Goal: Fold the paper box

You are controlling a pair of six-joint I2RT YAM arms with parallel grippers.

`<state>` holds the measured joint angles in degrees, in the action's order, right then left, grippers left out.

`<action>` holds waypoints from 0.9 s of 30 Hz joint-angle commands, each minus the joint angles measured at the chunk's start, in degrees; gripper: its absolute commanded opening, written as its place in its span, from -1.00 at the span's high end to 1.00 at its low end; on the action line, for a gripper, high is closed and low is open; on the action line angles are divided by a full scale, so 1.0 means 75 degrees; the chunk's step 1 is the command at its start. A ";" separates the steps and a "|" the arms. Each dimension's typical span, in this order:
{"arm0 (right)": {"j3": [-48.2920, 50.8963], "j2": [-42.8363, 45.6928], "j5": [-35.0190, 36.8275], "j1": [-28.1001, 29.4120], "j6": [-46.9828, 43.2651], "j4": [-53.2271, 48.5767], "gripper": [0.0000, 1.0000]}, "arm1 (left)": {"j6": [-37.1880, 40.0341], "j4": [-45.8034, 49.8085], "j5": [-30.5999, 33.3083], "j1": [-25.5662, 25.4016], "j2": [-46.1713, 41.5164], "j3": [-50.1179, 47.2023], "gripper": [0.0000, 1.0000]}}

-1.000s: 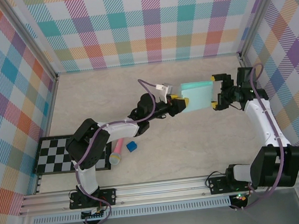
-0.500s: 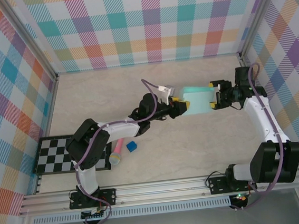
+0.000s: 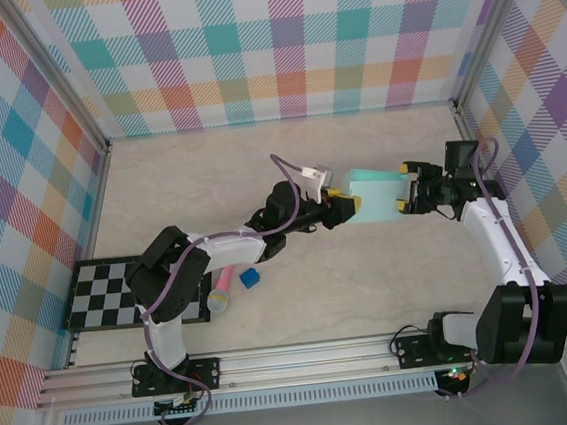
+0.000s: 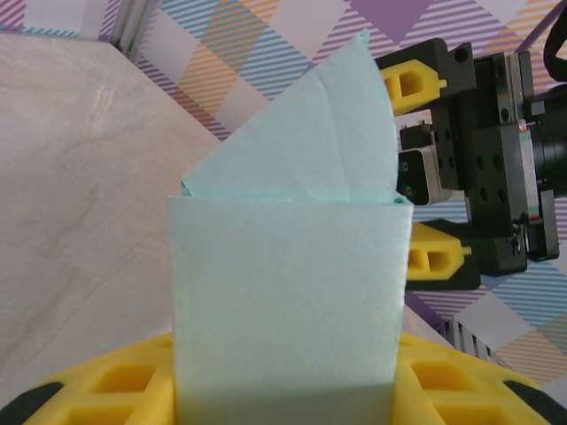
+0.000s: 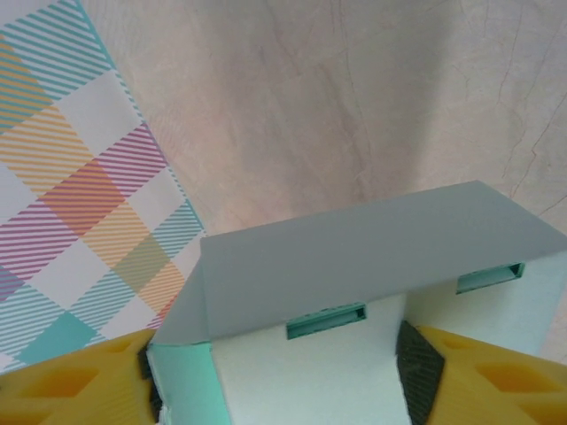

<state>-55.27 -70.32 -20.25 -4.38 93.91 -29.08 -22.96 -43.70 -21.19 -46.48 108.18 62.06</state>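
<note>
The paper box point(image 3: 374, 196) is a pale mint-blue card box held above the middle of the table between both arms. My left gripper point(image 3: 343, 203) is shut on its left end; in the left wrist view the box point(image 4: 288, 301) rises from between my yellow fingers point(image 4: 97, 394), with a triangular flap standing up at its far end. My right gripper point(image 3: 409, 188) is part open around the right end. In the right wrist view the box point(image 5: 354, 266) fills the gap, its dark pads point(image 5: 416, 367) flanking the box's sides, with two slots showing under a folded flap.
A black-and-white checkered mat point(image 3: 135, 292) lies at the near left. Beside it are a pink marker-like stick point(image 3: 222, 287) and a tiny dark blue cube point(image 3: 250, 278). Plaid walls close in the table on three sides.
My right gripper has partly narrowed from wide open around the box's right end. The box has sunk slightly and tilted; the left gripper kept its hold.
</note>
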 commanded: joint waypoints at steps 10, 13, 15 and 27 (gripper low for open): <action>0.0191 -0.0026 -0.0077 0.0057 0.0699 -0.0083 0.04 | -0.0209 -0.1890 0.0716 0.0034 -0.0338 -0.0037 0.77; 0.0355 0.0125 -0.0035 0.0057 0.0879 0.0046 0.10 | -0.0167 -0.1916 0.0742 0.0017 -0.0338 -0.0048 0.77; 0.0378 0.0119 -0.0066 0.0057 0.0890 0.0097 0.28 | -0.0173 -0.1942 0.0758 0.0009 -0.0338 -0.0049 0.77; -0.1370 -0.0280 -0.0093 -0.0048 -0.3262 -0.0576 -0.63 | 0.0765 -0.0865 0.0686 -0.0002 -0.0450 0.0137 0.77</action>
<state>-59.02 -71.42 -21.30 -4.89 88.16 -29.34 -20.97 -47.99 -18.20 -46.48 108.14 60.58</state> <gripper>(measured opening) 0.812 0.424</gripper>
